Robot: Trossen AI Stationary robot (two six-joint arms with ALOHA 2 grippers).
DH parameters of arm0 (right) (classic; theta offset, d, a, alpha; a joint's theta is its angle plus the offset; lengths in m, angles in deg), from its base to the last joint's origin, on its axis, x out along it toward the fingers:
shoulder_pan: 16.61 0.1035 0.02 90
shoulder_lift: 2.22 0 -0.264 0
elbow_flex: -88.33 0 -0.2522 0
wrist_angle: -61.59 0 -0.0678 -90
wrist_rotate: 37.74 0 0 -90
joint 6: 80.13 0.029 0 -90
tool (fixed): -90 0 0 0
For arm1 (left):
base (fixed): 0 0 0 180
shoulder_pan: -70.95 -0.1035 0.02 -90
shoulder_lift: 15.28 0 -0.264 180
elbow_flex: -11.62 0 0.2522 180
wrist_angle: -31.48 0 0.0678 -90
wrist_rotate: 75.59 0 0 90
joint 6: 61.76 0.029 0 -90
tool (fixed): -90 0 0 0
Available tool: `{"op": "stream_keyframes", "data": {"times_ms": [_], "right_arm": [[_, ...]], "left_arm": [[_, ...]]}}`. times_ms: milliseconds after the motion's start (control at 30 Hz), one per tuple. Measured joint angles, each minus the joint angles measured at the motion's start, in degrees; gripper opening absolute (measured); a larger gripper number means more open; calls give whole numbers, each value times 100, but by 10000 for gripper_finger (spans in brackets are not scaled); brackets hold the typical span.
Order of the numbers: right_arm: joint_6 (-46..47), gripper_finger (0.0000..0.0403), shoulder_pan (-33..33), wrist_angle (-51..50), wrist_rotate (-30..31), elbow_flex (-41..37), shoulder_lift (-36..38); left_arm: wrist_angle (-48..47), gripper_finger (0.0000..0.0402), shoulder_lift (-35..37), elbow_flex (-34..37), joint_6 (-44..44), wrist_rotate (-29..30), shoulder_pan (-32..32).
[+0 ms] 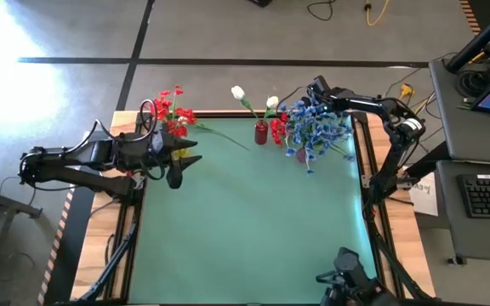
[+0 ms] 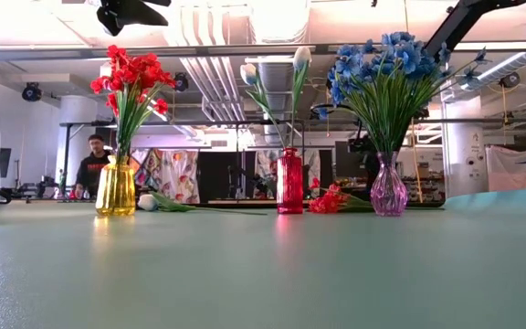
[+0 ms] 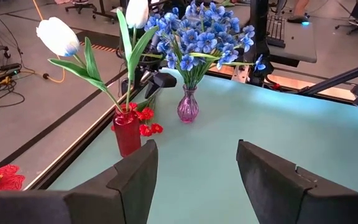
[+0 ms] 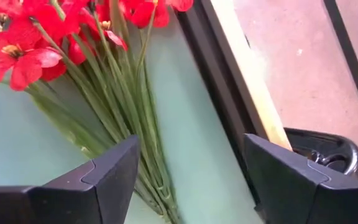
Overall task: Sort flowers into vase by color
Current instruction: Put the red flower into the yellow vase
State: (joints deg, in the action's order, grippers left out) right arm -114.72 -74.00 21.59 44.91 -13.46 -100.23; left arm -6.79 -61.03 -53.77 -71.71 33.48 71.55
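Observation:
Three vases stand along the table's far edge: a yellow vase (image 2: 116, 187) with red flowers (image 2: 131, 75), a red vase (image 2: 289, 181) with two white tulips (image 3: 57, 36), and a purple vase (image 2: 388, 190) with blue flowers (image 2: 378, 62). A loose bunch of red flowers (image 4: 30, 43) lies flat on the table between the red and purple vases. My right gripper (image 4: 191, 149) hovers open over its green stems (image 4: 126, 112), which run between the fingers. My left gripper (image 3: 196, 163) is open and empty at the table's left.
A loose white flower (image 2: 151, 202) lies on the table behind the yellow vase, its stem (image 1: 221, 136) running toward the red vase. The table's dark far rim (image 4: 219, 93) runs close beside my right gripper. The green mat (image 1: 245, 229) stretches toward the near edge.

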Motion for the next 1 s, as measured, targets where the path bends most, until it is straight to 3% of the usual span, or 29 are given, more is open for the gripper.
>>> {"op": "stream_keyframes", "data": {"times_ms": [533, 1000], "right_arm": [[85, 238, -11, 405, 155, 205, -705], [310, 118, -37, 427, 198, 195, -554]], "left_arm": [[4, 207, -2, 2, 2, 4, 0], [2, 207, -2, 2, 2, 4, 0]]}}
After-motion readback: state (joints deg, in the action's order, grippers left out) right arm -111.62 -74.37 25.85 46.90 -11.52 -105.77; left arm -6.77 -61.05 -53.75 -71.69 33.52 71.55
